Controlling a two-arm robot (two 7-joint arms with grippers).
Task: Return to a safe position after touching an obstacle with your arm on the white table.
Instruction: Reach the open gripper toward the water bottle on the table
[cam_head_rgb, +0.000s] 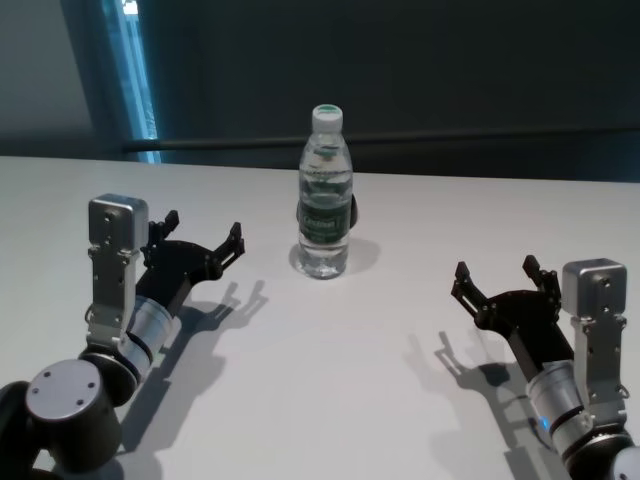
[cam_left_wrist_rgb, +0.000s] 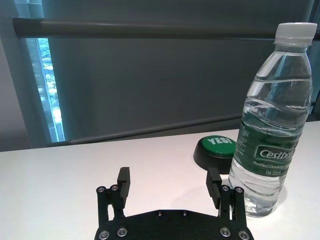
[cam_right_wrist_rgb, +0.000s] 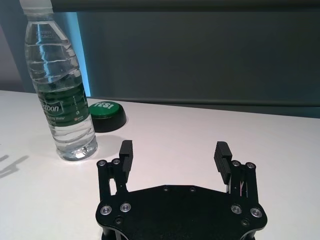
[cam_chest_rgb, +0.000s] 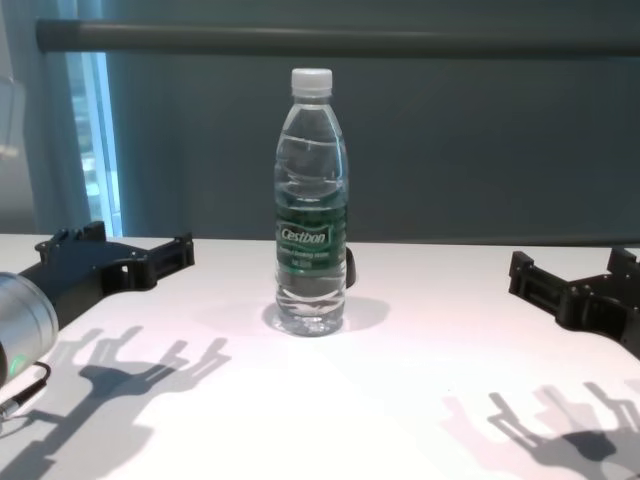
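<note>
The obstacle, a clear water bottle (cam_head_rgb: 324, 205) with a white cap and a green "Cestbon" band, stands upright at the middle of the white table (cam_head_rgb: 330, 370). It also shows in the chest view (cam_chest_rgb: 311, 220) and both wrist views (cam_left_wrist_rgb: 270, 140) (cam_right_wrist_rgb: 62, 95). My left gripper (cam_head_rgb: 205, 228) is open and empty, a little above the table to the bottle's left, apart from it. My right gripper (cam_head_rgb: 496, 270) is open and empty, low over the table to the bottle's right and nearer to me, well apart from it.
A small dark round button with a green "YES" top (cam_left_wrist_rgb: 218, 148) sits on the table just behind the bottle; it also shows in the right wrist view (cam_right_wrist_rgb: 105, 112). A dark wall with a horizontal rail (cam_chest_rgb: 330, 38) runs behind the table's far edge.
</note>
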